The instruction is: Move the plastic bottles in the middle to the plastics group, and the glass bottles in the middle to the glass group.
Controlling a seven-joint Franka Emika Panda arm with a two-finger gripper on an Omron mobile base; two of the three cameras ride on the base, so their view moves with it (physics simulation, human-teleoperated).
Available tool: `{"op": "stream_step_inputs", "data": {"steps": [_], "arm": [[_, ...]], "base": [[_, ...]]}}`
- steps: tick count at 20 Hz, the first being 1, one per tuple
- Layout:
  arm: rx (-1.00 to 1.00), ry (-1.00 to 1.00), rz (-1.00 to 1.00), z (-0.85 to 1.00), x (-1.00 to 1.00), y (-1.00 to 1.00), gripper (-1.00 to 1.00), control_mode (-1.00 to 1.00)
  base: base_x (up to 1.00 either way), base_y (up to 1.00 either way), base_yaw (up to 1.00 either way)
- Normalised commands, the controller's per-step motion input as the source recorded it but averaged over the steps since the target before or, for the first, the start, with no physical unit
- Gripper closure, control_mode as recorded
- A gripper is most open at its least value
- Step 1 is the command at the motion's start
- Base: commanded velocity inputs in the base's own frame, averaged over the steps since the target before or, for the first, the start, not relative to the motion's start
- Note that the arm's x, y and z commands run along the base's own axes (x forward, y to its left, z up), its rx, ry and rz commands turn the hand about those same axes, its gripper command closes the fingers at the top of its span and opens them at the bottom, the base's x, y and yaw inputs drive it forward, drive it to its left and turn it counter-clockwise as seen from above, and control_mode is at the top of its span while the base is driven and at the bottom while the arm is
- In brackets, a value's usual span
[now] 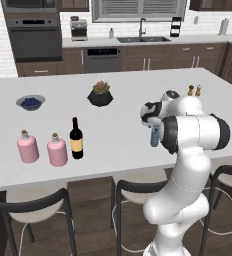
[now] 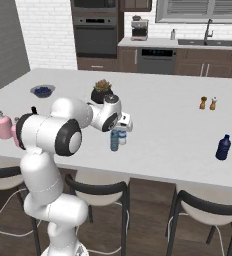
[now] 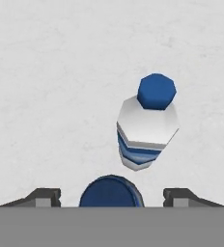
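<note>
Hand view, tool [image 3: 112,195] spread open above water bottle [image 3: 145,130], bare counter [image 3: 46,96] around

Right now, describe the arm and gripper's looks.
The arm is glossy white, built of rounded tubular segments with dark grey-black rings at the joints. The gripper has two small dark grey finger tips. No cables or markings visible.

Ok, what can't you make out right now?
Wine bottle: right base view, arm hides all but its top.
Dark blue bottle: left base view, cut by the right edge.
Water bottle: left base view, partly behind the arm.
Blue round shape between the open gripper's tips: hand view, cut off at the bottom, unidentifiable.
</note>
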Motion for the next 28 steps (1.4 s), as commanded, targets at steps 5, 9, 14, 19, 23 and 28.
{"op": "stream_step_inputs", "data": {"steps": [5, 9, 14, 19, 23, 28], "arm": [[0.0, 0.0, 0.0, 0.0, 0.0, 0.0, 1.0, -1.0], [0.0, 0.0, 0.0, 0.01, -0.09, 0.0, 1.0, -1.0], [0.0, -0.04, 0.0, 0.31, -0.62, -0.23, 1.0, -1.0], [0.01, -0.05, -0.05, 0.4, -0.75, -0.66, 1.0, -1.0], [0.0, 0.0, -0.11, 0.14, -0.36, -0.97, 1.0, -1.0], [0.0, 0.0, -0.14, 0.0, -0.12, -1.0, 1.0, -1.0]], "base": [[0.0, 0.0, 0.0], [0.0, 0.0, 0.0], [0.0, 0.0, 0.0], [0.0, 0.0, 0.0], [0.0, 0.0, 0.0], [0.0, 0.0, 0.0]]}}
